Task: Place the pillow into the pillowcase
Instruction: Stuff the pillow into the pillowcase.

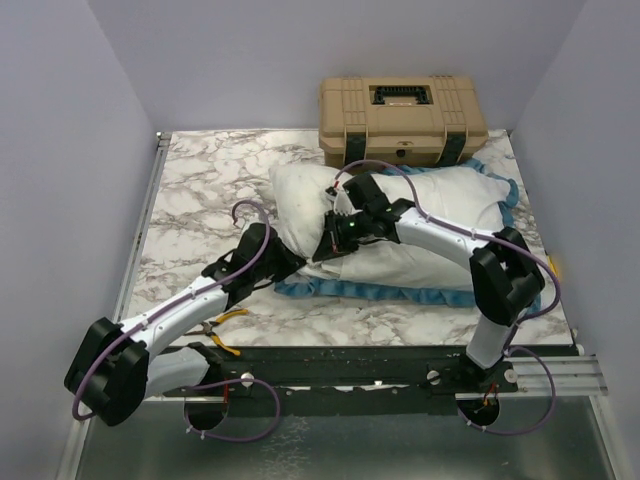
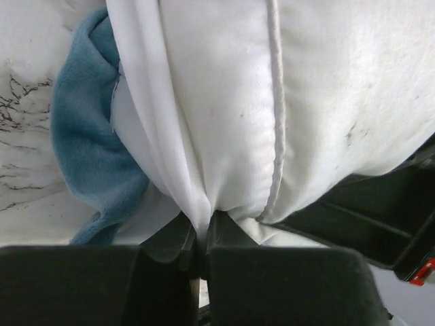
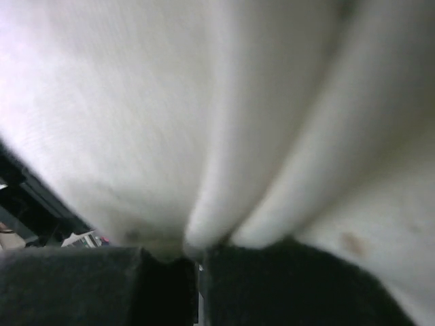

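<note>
The white pillow (image 1: 300, 195) lies across the middle of the table, its left end bare. The pillowcase (image 1: 400, 292) shows as a blue frilled edge along the pillow's front and right sides. My left gripper (image 1: 292, 262) is at the front left of the pile. In the left wrist view this gripper (image 2: 202, 234) is shut on a thin white fold of the pillowcase (image 2: 88, 149), beside the blue frill. My right gripper (image 1: 335, 243) reaches in from the right onto the pillow's front left part, right beside the left gripper. Seen from the right wrist, that gripper (image 3: 197, 255) is shut on a plump fold of the pillow (image 3: 136, 122).
A tan hard case (image 1: 402, 120) stands at the back edge, touching the pillow's far side. Yellow-handled pliers (image 1: 222, 325) lie near the front edge under the left arm. The marble table (image 1: 200, 190) is bare to the left of the pillow.
</note>
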Motion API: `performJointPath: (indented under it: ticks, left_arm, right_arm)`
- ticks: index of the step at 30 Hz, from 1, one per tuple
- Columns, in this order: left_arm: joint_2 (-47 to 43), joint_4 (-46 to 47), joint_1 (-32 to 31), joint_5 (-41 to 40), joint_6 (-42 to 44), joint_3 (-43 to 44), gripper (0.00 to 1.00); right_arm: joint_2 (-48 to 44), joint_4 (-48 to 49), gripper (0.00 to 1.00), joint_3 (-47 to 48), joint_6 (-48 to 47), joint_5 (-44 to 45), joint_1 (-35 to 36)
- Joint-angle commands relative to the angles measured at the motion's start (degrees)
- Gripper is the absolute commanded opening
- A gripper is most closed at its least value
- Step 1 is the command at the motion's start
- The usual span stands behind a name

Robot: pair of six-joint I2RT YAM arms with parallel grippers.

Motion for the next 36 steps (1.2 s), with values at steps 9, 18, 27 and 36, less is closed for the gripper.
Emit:
performJointPath:
  ticks: [9,18,27,36]
  left_arm:
    - [-7.0,2.3,1.9,1.2,-1.1,-6.9,0.10]
    - [-8.9,2.9,2.4,1.5,-1.1,-6.9,0.00]
    - [0.3,9.6,2.1,10.6,0.3,-0.7,0.47]
    - [10.0,16.7,-1.1,10.6,-3.3,0.6,0.56]
  right_arm:
    - [-8.0,-2.8,0.00,-5.2,0.9,8.5,-12.6]
    - [-6.9,-4.4,0.00,-1.8,-2.6,6.1,-12.1]
    - [-5.9,-3.5,0.00,-2.3,-2.5,4.1,-11.4]
    - [-5.0,-4.3,0.00,-0.7,-2.4,4.0,-11.4]
